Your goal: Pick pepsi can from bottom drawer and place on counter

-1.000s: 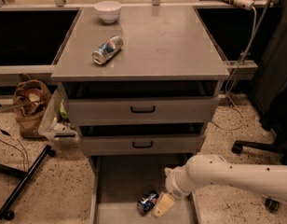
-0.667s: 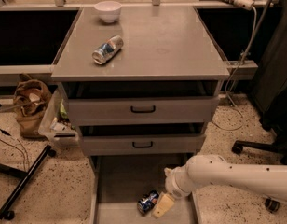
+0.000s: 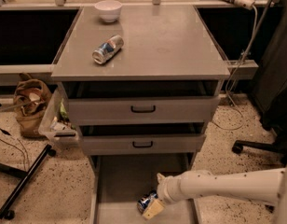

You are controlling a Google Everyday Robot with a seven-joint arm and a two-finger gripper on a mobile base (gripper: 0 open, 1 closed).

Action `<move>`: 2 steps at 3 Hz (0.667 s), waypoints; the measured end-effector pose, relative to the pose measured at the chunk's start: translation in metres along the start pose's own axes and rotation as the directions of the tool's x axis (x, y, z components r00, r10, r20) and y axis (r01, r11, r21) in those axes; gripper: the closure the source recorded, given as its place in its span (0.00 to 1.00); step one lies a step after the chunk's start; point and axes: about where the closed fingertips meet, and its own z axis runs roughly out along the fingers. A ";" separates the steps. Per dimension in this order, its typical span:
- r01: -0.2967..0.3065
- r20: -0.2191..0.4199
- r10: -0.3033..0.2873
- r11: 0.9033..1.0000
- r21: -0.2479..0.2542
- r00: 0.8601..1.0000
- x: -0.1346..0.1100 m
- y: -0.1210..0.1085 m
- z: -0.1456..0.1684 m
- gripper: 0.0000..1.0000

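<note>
So the white arm comes in from the lower right of the frame and reaches down into the bottom drawer, which is pulled all the way out at the bottom centre. The gripper sits low in that drawer, right near the bottom edge of the frame, and its tan tip is up against the pepsi can. The can lies on the drawer floor, touching the gripper on its left side, dark blue with a bit of white showing. The gripper isn't clamped on the can, just resting next to it, and it's set wide open.

Above that, the two upper drawers with black handles each show a dark gap over their fronts. The counter fills the upper middle of the frame. On it, toward the left, a paler silvery can lies on its side, and a white bowl stands near the far left corner, well apart from the can.

On the speckled floor at the left there's a brown bag and a clear plastic bin just beside the cabinet, plus a black pole lying in the lower left. A chair base pokes in at the right.
</note>
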 end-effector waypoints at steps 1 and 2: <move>0.018 0.047 -0.019 1.000 0.015 0.999 0.002 -0.009 0.058 0.00; 0.042 0.074 -0.044 0.999 0.018 0.996 0.003 -0.016 0.099 0.00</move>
